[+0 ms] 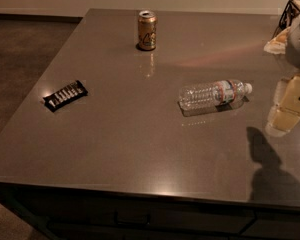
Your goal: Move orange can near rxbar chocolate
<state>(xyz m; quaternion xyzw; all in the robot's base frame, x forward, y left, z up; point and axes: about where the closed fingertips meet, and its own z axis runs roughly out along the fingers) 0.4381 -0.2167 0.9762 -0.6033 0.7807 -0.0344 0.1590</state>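
Orange-gold metal drink can (147,30) upright, far side of grey table (140,149) | flat black-wrapped rxbar chocolate (65,95) near left edge, well apart | cream gripper (291,106) at right, open and empty | I'd grab can mid-body, keep it upright

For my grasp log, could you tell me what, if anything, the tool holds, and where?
Nothing appears held: the tool is at the right edge, apart from the orange can and the rxbar chocolate.
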